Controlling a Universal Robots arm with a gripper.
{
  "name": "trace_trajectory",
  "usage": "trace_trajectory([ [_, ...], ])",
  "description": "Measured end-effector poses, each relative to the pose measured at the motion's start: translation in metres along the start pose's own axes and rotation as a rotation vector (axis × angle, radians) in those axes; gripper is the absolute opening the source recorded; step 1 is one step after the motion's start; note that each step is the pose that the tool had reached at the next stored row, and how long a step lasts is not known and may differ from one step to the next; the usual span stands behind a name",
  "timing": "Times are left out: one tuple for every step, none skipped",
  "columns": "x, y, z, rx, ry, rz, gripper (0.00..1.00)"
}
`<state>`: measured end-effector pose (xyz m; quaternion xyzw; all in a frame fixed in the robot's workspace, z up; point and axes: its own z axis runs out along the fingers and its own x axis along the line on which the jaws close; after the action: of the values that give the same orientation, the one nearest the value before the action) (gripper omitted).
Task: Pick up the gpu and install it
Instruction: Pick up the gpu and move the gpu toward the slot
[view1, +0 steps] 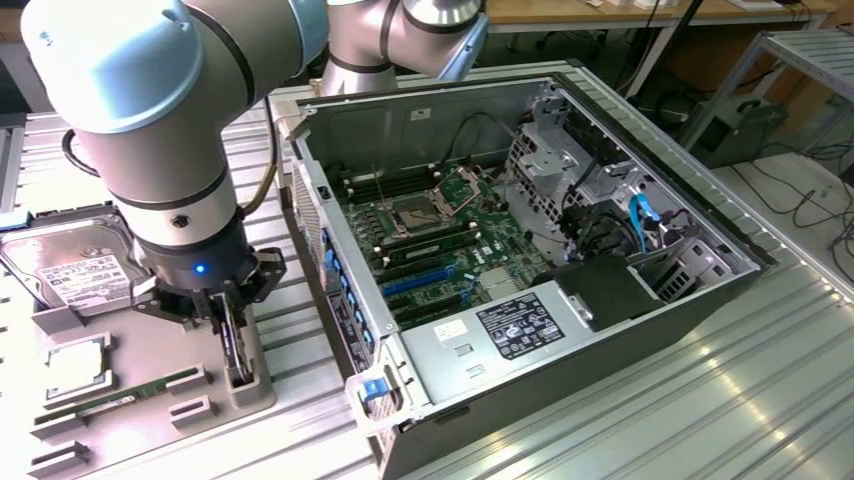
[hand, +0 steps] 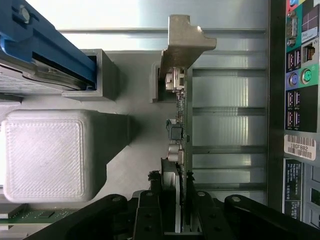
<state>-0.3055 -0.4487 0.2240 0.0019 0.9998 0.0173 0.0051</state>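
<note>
Hanging low over the grey holder tray (view1: 147, 415), the gripper (view1: 230, 335) straddles the gpu (view1: 242, 362) from above. It already clamps the card. The gpu stands on edge in its slot at the tray's near-case side, just beside the open computer case (view1: 667, 335) and outside it. In the wrist view the gripper (hand: 175, 202) sits over the fan end of the gpu (hand: 181, 125), with the silver bracket (hand: 185, 42) at the far end and the case's rear ports (hand: 297, 75) alongside. A hard drive (view1: 67, 265) and a memory stick (view1: 127, 395) lie on the tray towards the exterior view's left.
</note>
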Motion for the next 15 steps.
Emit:
trace_trajectory([
  [-0.0002,0.0000,0.0001,0.0000,0.0000,0.000,0.27],
  [-0.0004,0.0000,0.0001,0.0000,0.0000,0.000,0.27],
  [-0.0006,0.0000,0.0002,-0.0001,-0.0001,0.000,0.27],
  [-0.0008,0.0000,0.0003,-0.0001,0.0000,0.000,0.27],
  [-0.0009,0.0000,0.0003,-0.0001,-0.0001,0.000,0.27],
  [-0.0010,0.0000,0.0004,-0.0001,-0.0001,0.000,0.27],
  [-0.0010,0.0000,0.0004,-0.0001,-0.0001,0.000,0.27],
  [-0.0010,0.0000,0.0004,-0.0001,0.0000,0.000,0.27],
  [-0.0010,0.0000,0.0004,-0.0001,-0.0001,0.000,0.27],
  [-0.0010,0.0000,0.0004,-0.0001,-0.0001,0.000,0.27],
  [-0.0010,0.0000,0.0004,-0.0001,-0.0001,0.000,0.27],
  [-0.0011,0.0000,0.0004,-0.0001,-0.0001,0.000,0.27],
  [-0.0010,0.0000,0.0004,0.0000,-0.0001,0.000,0.27],
  [-0.0010,0.0000,0.0004,-0.0001,-0.0001,0.000,0.27],
  [-0.0011,0.0000,0.0004,-0.0001,-0.0001,0.000,0.27],
])
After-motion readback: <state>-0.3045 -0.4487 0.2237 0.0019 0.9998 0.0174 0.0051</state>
